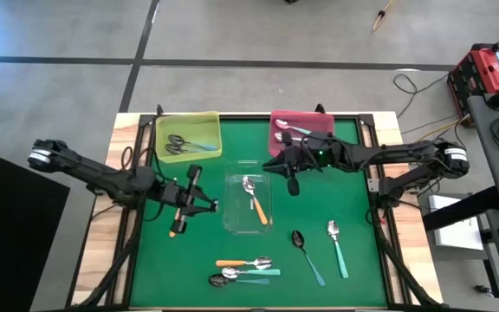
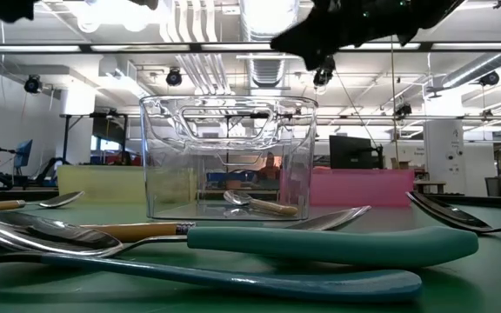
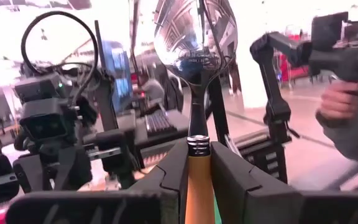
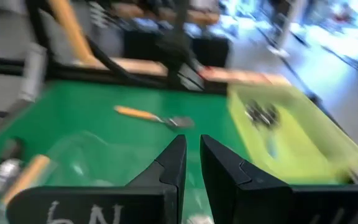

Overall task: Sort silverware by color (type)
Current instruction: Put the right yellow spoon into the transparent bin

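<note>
The table (image 1: pixel 232 260) has a green top and a pale wooden border. It stands on a grey floor (image 1: pixel 59 35) that dark lines divide into large squares. Behind the table the hall is wide and bright, with white ducts (image 2: pixel 198 35) under the ceiling, lamps, monitors (image 2: pixel 350 149) and desks. Right of the table stands a red case (image 1: pixel 482 68) with cables.

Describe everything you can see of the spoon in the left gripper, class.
The spoon has a shiny silver bowl, a short dark metal neck and a slim orange handle that looks like plastic. The left gripper is shut on the handle, its dark fingers pressing both sides just below the metal collar. In the wrist view the bowl stands straight out beyond the fingertips, mirroring the room. From above, the gripper holds the spoon over the green mat, left of the clear tray. Only the fingers touch it.
</note>
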